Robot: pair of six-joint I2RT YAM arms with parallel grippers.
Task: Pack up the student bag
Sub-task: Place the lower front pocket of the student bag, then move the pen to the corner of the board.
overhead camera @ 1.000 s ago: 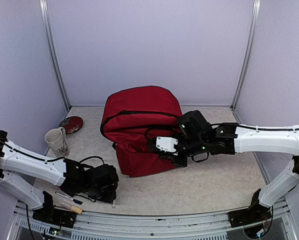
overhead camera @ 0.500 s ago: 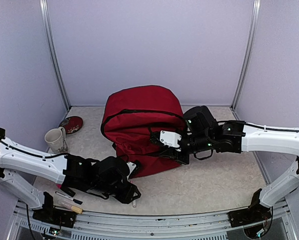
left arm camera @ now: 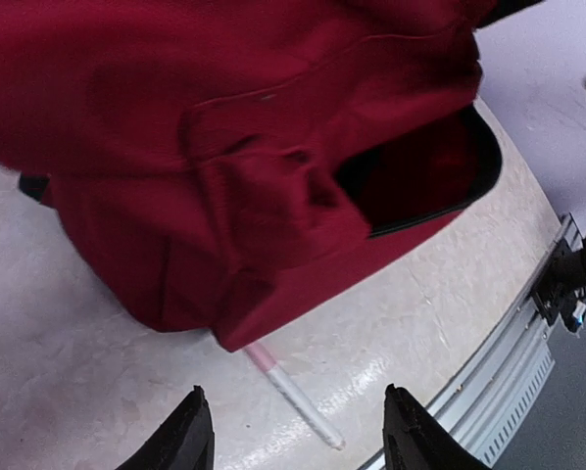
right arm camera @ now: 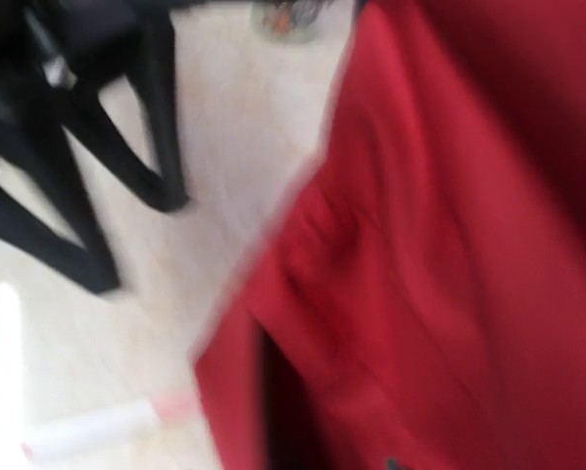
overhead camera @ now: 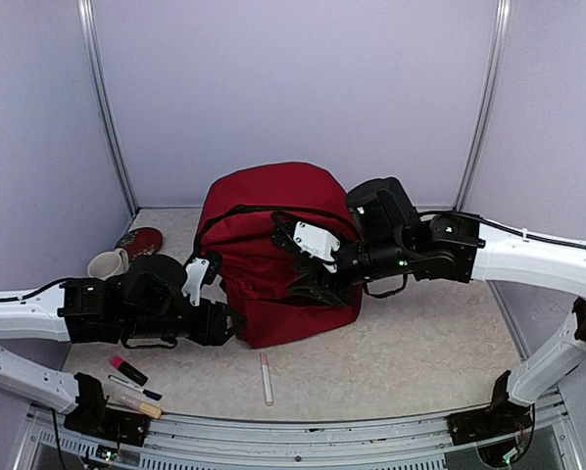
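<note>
The student bag [overhead camera: 273,220], a large dark red backpack, stands upright mid-table. Its front pocket gapes open, a dark slit [left arm camera: 420,171] in the left wrist view. My left gripper [overhead camera: 222,321] is well above the table by the bag's front left corner. It is open, and its black fingertips [left arm camera: 190,436] are spread wide with nothing between them. A white pen with a pink end [overhead camera: 266,378] lies on the table below the bag [left arm camera: 273,147]. My right gripper [overhead camera: 311,286] is against the front pocket. Its own view is blurred, showing red fabric [right arm camera: 450,245], the pen [right arm camera: 97,426] and my left gripper's black fingers.
A pink marker [overhead camera: 126,369] and a wooden-handled tool [overhead camera: 139,403] lie at the front left. A mug [overhead camera: 105,264] and a dark red plate [overhead camera: 139,242] sit at the left rear. The metal rail [overhead camera: 303,436] runs along the near edge.
My left gripper opened, left the pen on the table and swung from the front edge up to the bag's corner. My right gripper shifted left and up on the bag's front.
</note>
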